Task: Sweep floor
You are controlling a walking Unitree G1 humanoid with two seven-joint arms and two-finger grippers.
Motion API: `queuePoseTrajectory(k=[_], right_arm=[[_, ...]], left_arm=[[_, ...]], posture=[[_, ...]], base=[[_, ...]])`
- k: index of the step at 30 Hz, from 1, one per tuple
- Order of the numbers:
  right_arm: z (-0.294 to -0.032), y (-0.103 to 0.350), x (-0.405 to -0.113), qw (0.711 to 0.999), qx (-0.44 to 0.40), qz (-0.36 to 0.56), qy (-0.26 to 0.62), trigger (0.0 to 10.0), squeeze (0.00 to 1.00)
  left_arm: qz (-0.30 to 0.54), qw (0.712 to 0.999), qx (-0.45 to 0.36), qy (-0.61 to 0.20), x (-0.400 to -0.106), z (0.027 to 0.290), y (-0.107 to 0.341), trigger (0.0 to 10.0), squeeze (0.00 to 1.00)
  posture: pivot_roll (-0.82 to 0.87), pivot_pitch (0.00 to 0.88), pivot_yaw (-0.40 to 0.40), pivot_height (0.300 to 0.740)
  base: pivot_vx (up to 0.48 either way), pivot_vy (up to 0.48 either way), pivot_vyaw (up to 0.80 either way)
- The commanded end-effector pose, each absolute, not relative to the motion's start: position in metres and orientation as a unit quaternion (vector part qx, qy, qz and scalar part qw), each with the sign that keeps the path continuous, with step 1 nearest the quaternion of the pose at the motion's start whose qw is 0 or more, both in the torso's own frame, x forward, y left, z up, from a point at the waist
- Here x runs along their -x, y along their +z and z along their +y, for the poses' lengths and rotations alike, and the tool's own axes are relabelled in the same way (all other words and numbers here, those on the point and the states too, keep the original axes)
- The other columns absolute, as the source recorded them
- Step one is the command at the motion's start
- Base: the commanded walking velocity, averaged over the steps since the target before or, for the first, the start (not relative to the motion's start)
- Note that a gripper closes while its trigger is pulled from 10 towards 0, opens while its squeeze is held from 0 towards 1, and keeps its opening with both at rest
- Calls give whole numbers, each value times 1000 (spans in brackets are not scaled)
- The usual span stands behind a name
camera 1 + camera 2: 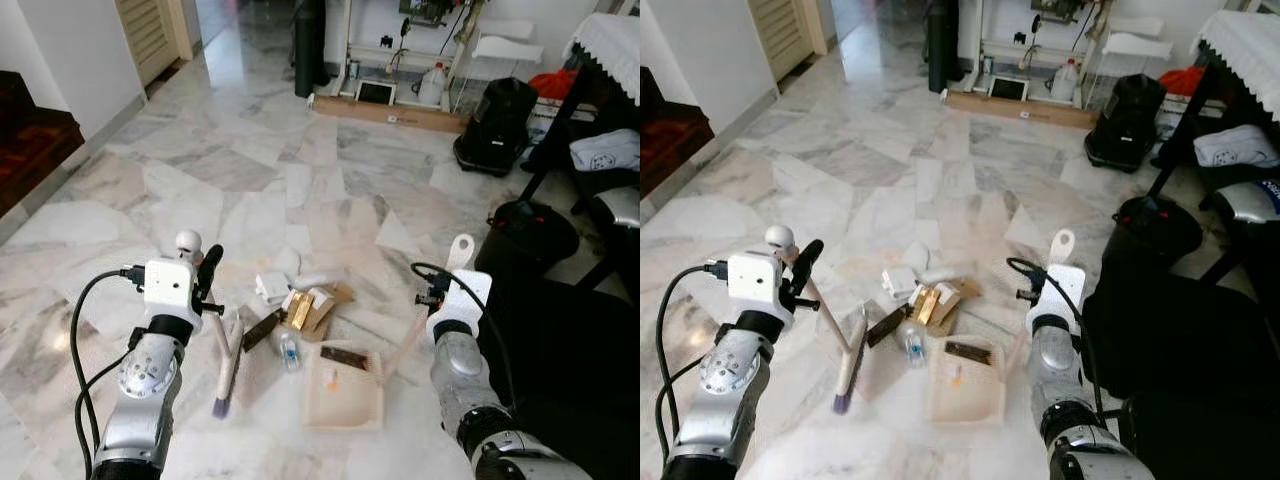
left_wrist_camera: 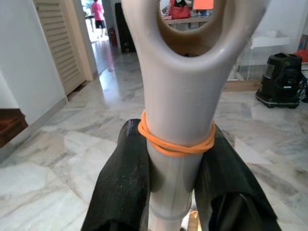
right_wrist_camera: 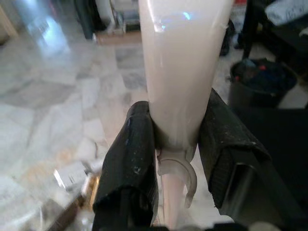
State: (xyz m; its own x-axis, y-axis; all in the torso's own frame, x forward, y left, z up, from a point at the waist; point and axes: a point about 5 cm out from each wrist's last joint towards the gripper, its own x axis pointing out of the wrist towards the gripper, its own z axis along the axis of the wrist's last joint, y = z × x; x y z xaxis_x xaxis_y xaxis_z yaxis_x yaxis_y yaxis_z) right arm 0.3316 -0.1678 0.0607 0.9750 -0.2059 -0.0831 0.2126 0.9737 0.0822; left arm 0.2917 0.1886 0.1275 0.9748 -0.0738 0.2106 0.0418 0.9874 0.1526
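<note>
Marble floor point(image 1: 250, 170), pale w/ grey veins, fills most of the head views; louvred door top left, black vacuum point(image 1: 497, 125) and clutter along the far wall, dark furniture on the right, partly cut off by the frame edge.

Left gripper point(image 2: 175, 168) is clenched on the brush handle point(image 2: 179, 96), black fingers point(image 2: 122, 187) either side, just below an orange rubber band point(image 2: 175, 144). Handle's hanging loop is cut off at the frame top. In the head views the brush point(image 1: 229, 365) slants down from that gripper to its bristle head on the floor, left of the litter.

Right gripper point(image 3: 177, 144) is clamped around the dustpan handle point(image 3: 180, 62); handle top is out of frame. Dustpan point(image 1: 343, 388) sits flat on the floor between the two arms, a small dark item and an orange speck inside, too small to ID.

Litter pile point(image 1: 300, 305) lies just beyond the pan: white paper bits, gold wrapper, brown card, a small clear bottle point(image 1: 288, 350). Details blurry. Pan's join to its handle is in plain view left of the right arm.
</note>
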Motion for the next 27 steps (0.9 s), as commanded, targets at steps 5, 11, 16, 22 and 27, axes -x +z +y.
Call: queuePoseTrajectory(k=[5, 11, 16, 22, 27], right_arm=[[-175, 82, -333, 989, -62, -47, -124, 10000, 0], [-172, 86, -329, 986, -88, -74, -120, 10000, 0], [-169, 85, -327, 985, -101, -79, -120, 10000, 0], [-167, 86, -326, 984, -106, -83, -120, 10000, 0], [-169, 87, -326, 985, -96, -83, -120, 10000, 0]], left_arm=[[-138, 986, -90, -19, -293, 191, 135, 10000, 0], [-142, 986, -89, -21, -294, 190, 135, 10000, 0], [-142, 986, -87, -24, -294, 188, 134, 10000, 0], [-141, 986, -88, -21, -294, 190, 133, 10000, 0], [-129, 988, -83, -21, -293, 188, 124, 10000, 0]], posture=[[97, 0, -60, 740], [95, 0, -60, 740], [91, 0, -58, 740], [86, 0, -60, 740], [82, 0, -58, 740]], base=[[0, 0, 0], [0, 0, 0], [0, 0, 0], [0, 0, 0], [0, 0, 0]])
